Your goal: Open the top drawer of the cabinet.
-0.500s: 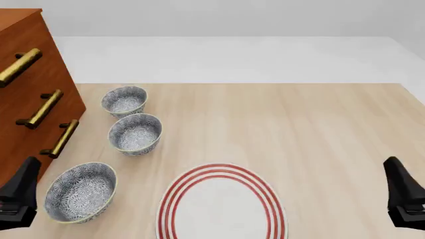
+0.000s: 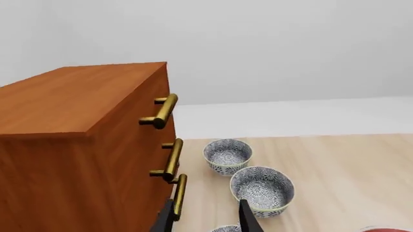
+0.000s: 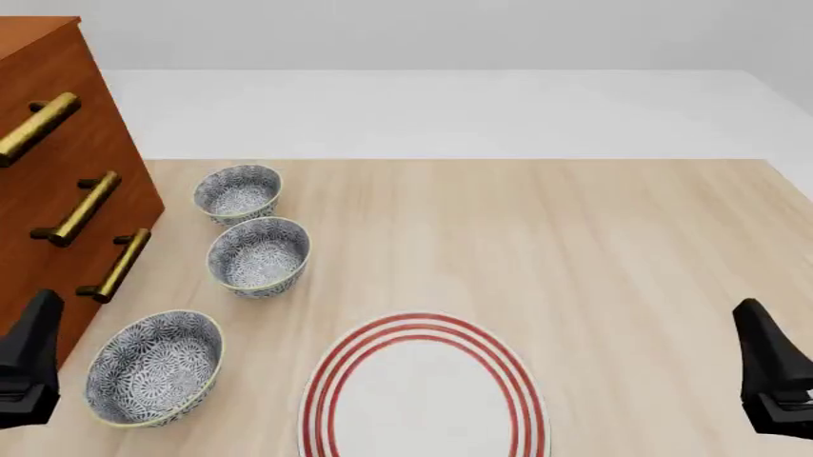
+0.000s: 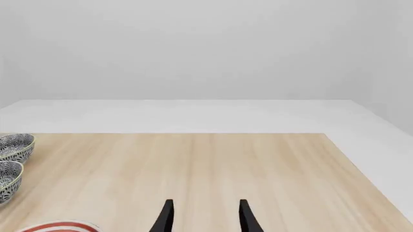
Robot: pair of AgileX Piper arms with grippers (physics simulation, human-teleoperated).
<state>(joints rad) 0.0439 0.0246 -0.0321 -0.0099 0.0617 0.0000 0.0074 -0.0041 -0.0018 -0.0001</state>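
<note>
Cabinet [image 3: 57, 181] at the table's [image 3: 610, 248] far-left corner, three drawers stacked, all shut flush. Top drawer [image 2: 152, 94] highest, brass bar handle [image 2: 162, 111] sticking out toward the bowls. Left gripper [image 2: 206, 217] low beside the cabinet's front, near its bottom handle [image 2: 179, 195], fingers spread with a clear gap, touching nothing, well below the top drawer. Right gripper [image 4: 205, 216] far from the cabinet at the table's opposite near side, fingers likewise apart, pinching nothing. Three patterned bowls [image 3: 258, 255] in a row just beside the cabinet's front; red-ringed plate [image 3: 426, 390] further out from the cabinet, between the two grippers
</note>
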